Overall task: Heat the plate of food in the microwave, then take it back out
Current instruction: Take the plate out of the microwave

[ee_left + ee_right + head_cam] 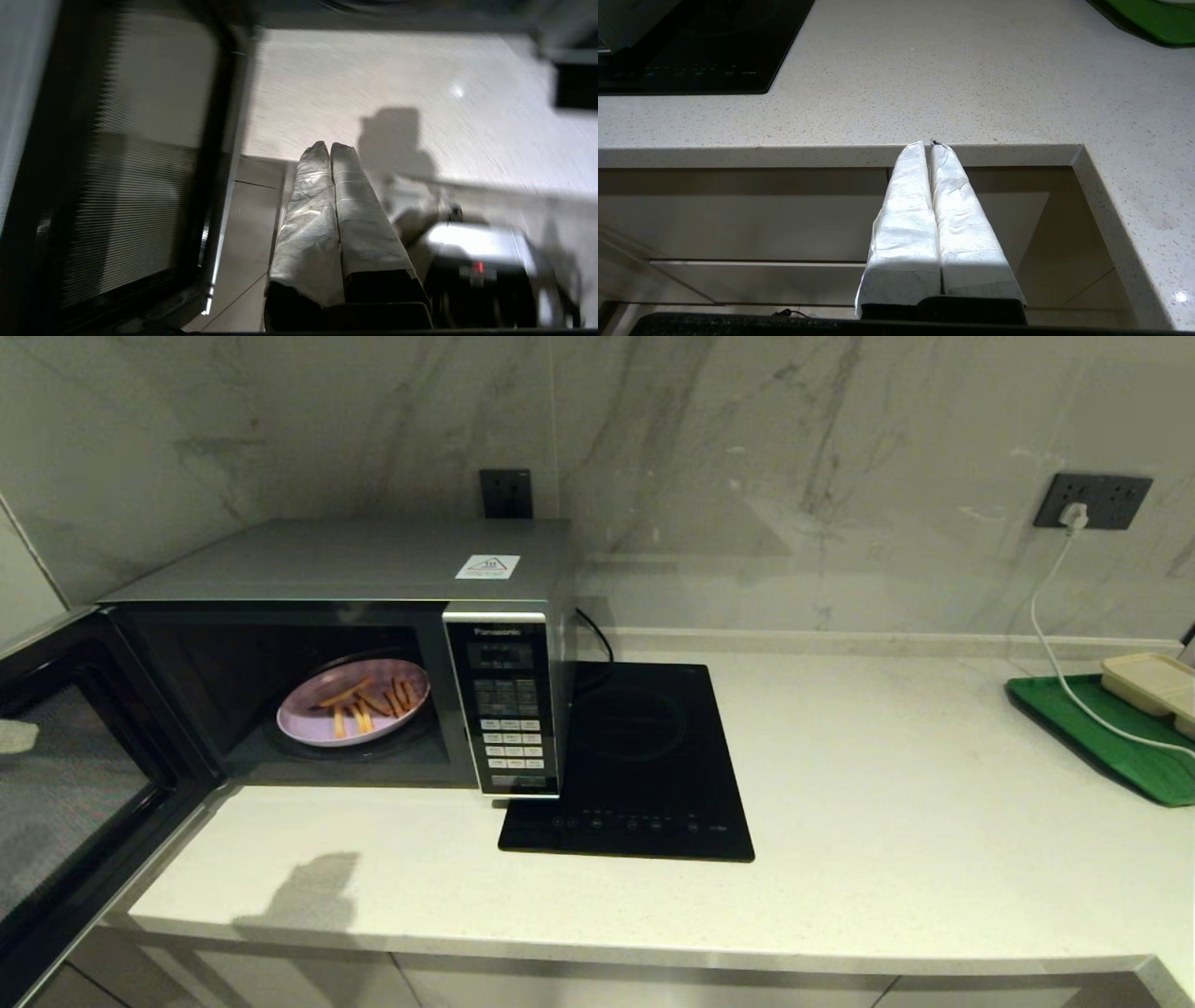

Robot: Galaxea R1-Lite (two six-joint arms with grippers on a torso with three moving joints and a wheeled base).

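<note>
Hanging just off the front edge of the worktop (373,93), the left gripper (331,148) has its two wrapped fingers (308,205) pressed together, clenched on nothing and touching nothing. It sits beside the swung-open microwave door (117,158), whose mesh window fills the space next to it, with cabinet fronts below.

The right gripper (927,145) is likewise clenched and empty, its tips level with the worktop's front edge (784,156), near the corner where that edge steps back, and short of the stone surface.

Beyond them the pale worktop (840,784) lies wide and bare between the induction cooktop (635,775) and the green tray (1102,737) at its far right edge. A beige compartment tray (1148,681) rests on the green one, and a white cable (1055,644) runs across it from the wall socket (1092,501).

The microwave (373,569) stands at the worktop's back left, touching the cooktop's left side, its cavity open to the front. The plate of food (353,702) sits inside on the turntable, slightly tilted, fries scattered across it.
</note>
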